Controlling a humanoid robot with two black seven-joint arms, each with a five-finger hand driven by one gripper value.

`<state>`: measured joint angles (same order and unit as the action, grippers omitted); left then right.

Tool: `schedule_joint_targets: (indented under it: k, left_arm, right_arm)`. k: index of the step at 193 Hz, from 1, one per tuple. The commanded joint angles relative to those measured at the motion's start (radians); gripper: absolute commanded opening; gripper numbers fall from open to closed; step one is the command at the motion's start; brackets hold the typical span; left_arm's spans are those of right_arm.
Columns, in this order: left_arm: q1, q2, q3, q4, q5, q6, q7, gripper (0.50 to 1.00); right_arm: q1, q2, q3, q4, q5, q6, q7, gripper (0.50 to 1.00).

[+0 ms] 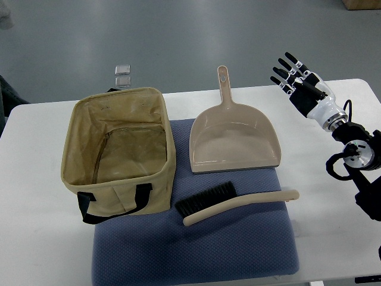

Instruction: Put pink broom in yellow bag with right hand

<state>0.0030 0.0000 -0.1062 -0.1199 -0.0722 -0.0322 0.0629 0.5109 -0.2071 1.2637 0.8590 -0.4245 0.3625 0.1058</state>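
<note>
White desk (pixel 36 238), spanning the view. Blue mat (pixel 250 244) across its near middle. Open yellow fabric bag (pixel 119 156) with black handles, upright at left, overlapping the mat's left edge. Beige-pink dustpan (pixel 234 140) lying flat, handle pointing away. Pink broom (pixel 232 202) with black bristles, on the mat just in front of the dustpan, right of the bag. Right hand (pixel 300 80) raised at upper right, fingers (pixel 284 71) spread, holding nothing. Two small square objects (pixel 123 74) beyond the desk.

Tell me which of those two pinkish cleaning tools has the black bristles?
The broom, the long curved one lying on the blue mat. The dustpan behind it is a flat scoop without bristles.
</note>
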Motion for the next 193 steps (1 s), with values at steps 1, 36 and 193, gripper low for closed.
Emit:
schedule_joint_targets:
  k: [1,36,193]
  left_arm:
    - [0.0,0.0,-0.001,-0.003,0.0,0.0,0.0,1.0]
    - [0.0,0.0,0.0,-0.001,0.0,0.0,0.0,1.0]
    - [0.0,0.0,-0.001,-0.001,0.0,0.0,0.0,1.0]
  right_arm:
    - [-0.006,-0.002,0.002,-0.003,0.001,0.003,0.0,0.928]
    - [-0.009,-0.002,0.002,-0.006,0.001,0.003,-0.001,0.928]
    - [0.003,-0.02,0.006,-0.032,0.001,0.001,0.002,0.928]
